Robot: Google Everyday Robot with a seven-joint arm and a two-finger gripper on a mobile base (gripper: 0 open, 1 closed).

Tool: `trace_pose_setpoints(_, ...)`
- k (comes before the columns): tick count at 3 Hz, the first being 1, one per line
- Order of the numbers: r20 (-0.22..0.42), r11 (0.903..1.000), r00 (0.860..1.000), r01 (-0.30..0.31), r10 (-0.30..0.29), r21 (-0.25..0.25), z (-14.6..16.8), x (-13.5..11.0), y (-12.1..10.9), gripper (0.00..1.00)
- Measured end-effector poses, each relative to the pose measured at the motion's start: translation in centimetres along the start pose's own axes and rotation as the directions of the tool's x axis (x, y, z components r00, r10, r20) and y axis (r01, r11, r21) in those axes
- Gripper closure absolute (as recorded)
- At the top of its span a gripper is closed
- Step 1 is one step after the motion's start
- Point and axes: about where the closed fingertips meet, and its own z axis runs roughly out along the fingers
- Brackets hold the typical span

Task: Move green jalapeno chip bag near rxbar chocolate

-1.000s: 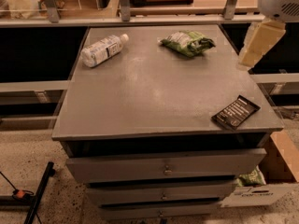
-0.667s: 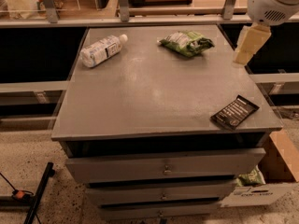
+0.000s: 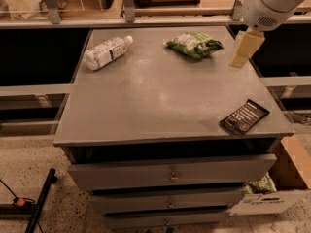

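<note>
One grey counter point(image 3: 160, 96) fills the middle of the frame, with three drawers point(image 3: 170, 171) below its top. One white robot arm point(image 3: 274, 1) enters at the upper right; its single cream claw point(image 3: 245, 50) hangs over the counter's right edge, and I cannot tell whether it is apart or together. One plastic bottle point(image 3: 106, 52) lies upper left. One green chip bag point(image 3: 194, 44) lies at the upper middle, just left of the claw. One black bar point(image 3: 244, 117) lies lower right, well apart from the bag.

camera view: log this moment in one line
tool: raised, right of green jalapeno chip bag, no contact | bag: back right | rxbar chocolate: front right corner
</note>
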Motion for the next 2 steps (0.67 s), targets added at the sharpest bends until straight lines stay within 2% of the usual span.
trace_pose_setpoints(2,0.06,0.9973,0.996,0.073,-0.073,0.003,8.9,-3.1,-2.6,0.0)
